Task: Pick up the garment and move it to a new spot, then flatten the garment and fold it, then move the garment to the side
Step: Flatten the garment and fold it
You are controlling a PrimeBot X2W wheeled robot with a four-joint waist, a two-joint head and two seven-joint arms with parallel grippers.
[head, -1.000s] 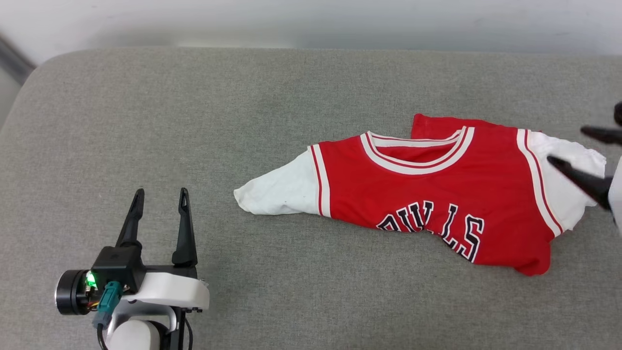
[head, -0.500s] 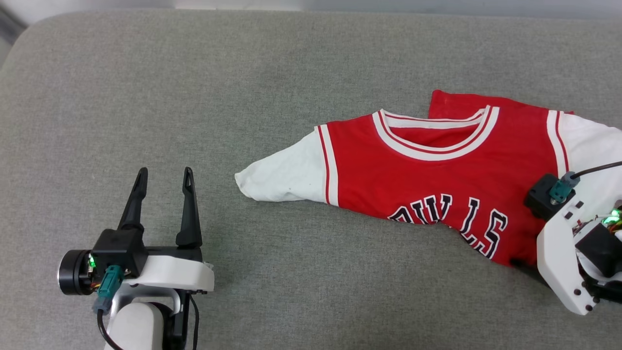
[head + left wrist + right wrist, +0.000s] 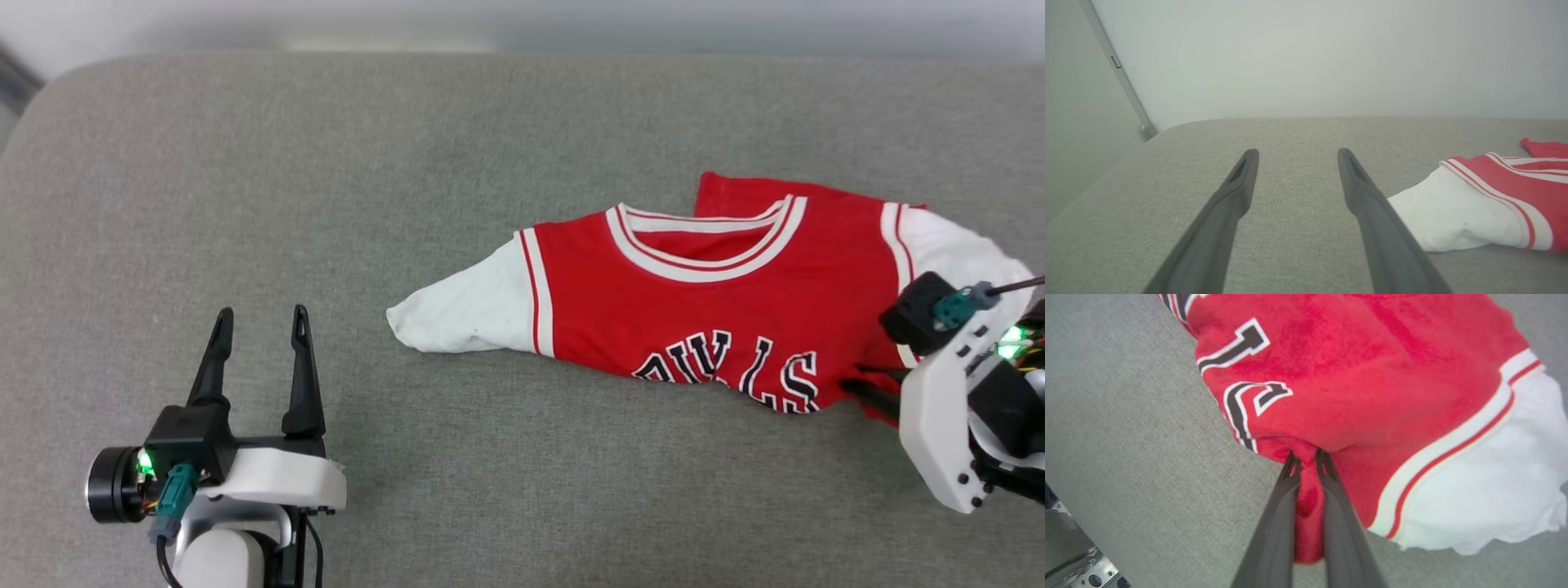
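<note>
The garment (image 3: 694,310) is a red jersey with white sleeves and black lettering, lying crumpled on the right half of the grey cushion (image 3: 408,163). My right gripper (image 3: 853,385) comes in from the right edge, shut on the jersey's red lower hem. In the right wrist view its fingers (image 3: 1306,457) pinch a fold of the red cloth (image 3: 1372,375). My left gripper (image 3: 260,322) stands open at the lower left, well clear of the white sleeve (image 3: 457,314). In the left wrist view its open fingers (image 3: 1296,153) point along the cushion, the white sleeve (image 3: 1453,216) lying to their right.
The grey cushion has a rounded far-left corner (image 3: 57,90) and a pale wall (image 3: 1306,57) behind it. Bare cushion lies left of and in front of the jersey.
My right gripper has closed on the jersey's lower hem; a second ago it was open at the right sleeve. The camera shifted meanwhile. The left arm has kept its place.
</note>
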